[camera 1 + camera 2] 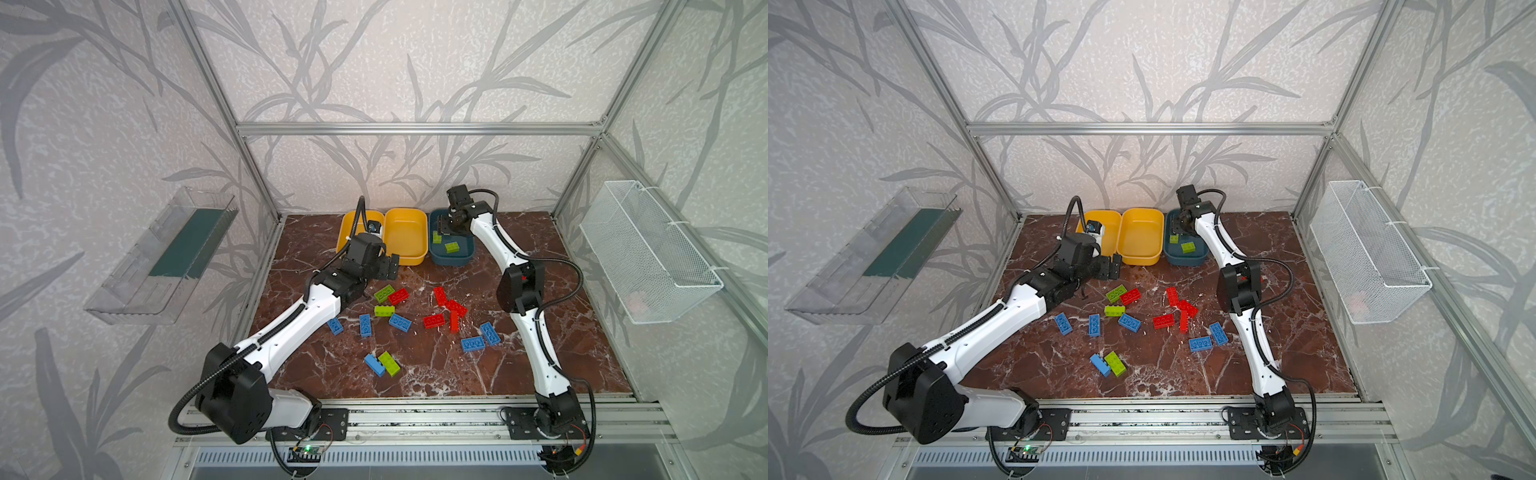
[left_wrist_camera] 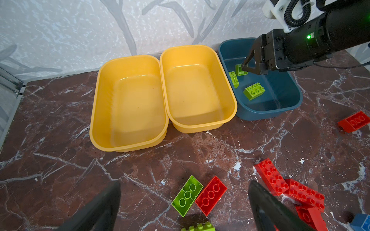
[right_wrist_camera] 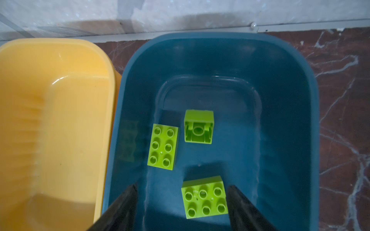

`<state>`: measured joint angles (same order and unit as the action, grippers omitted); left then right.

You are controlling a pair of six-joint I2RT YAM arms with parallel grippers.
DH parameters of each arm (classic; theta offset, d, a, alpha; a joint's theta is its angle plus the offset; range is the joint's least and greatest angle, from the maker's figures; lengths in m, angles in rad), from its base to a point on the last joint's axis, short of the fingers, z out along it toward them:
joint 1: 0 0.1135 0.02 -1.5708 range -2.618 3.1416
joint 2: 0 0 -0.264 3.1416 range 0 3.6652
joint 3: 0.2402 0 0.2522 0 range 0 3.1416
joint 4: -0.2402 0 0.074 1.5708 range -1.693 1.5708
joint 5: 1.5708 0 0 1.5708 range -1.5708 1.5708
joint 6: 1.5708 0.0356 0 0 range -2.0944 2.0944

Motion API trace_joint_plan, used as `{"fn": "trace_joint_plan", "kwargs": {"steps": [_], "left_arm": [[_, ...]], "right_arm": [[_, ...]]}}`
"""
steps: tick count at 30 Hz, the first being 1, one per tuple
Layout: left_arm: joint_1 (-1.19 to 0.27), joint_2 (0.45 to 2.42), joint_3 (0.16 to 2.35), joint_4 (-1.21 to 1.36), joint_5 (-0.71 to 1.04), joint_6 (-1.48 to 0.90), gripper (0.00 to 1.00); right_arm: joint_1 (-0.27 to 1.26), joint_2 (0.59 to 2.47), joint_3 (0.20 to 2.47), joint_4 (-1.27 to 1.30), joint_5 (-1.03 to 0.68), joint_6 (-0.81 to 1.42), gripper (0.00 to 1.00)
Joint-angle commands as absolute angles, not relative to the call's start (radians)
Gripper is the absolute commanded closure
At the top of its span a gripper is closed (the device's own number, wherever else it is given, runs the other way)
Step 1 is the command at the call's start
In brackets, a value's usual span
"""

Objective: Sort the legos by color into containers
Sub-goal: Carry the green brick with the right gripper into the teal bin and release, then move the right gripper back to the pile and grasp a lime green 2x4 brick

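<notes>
The right gripper [image 3: 182,187] hangs over the dark teal tub [image 3: 290,100], jaws spread and gripping nothing. Three lime green legos lie on this tub's floor. A six-stud brick [image 3: 204,197] is right below the fingertips, a second six-stud brick [image 3: 163,147] lies closer to the side facing the yellow tubs, and a small square brick [image 3: 198,127] is tipped so its hollow underside shows. In both top views this tub stands at the right end of a row of three containers along the back wall. The middle yellow tub [image 1: 405,237] is just beside it, and the left yellow tub [image 1: 345,237] is partly hidden behind the left arm.

The left gripper [image 2: 185,183] hovers above the marble table [image 2: 50,140] in front of the yellow tubs, its jaws wide apart, holding nothing. Beneath it a green lego [image 2: 187,196] and a red lego [image 2: 211,195] lie side by side, touching, both hollow side up (three rings show on each).

The other legos lie loose mid-table:
- a cluster of four red bricks [image 1: 456,307] right of centre
- two blue bricks [image 1: 473,344] near the right arm
- three blue bricks [image 1: 365,325] near the left arm
- another green brick [image 1: 384,310]
- toward the front, a blue brick [image 1: 374,365] touching a green one [image 1: 389,363]
</notes>
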<state>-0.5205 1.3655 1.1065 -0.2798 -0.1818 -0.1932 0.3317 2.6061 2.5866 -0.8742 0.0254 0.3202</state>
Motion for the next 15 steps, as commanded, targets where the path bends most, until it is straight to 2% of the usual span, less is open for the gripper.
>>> {"fn": "trace_joint_plan", "kwargs": {"steps": [1, 10, 15], "left_arm": [[-0.514, 1.33, 1.097, -0.301, -0.184, -0.181, 0.01], [-0.508, 1.177, 0.923, -0.263, -0.193, -0.229, 0.01], [-0.507, 1.062, 0.844, -0.281, -0.209, -0.277, 0.01]], "right_arm": [[0.332, 2.515, 2.557, -0.946, 0.0, 0.322, 0.27], [0.488, 2.217, 2.174, -0.91, 0.046, 0.275, 0.14], [0.608, 2.128, 2.02, -0.87, 0.02, 0.295, 0.13]]}}
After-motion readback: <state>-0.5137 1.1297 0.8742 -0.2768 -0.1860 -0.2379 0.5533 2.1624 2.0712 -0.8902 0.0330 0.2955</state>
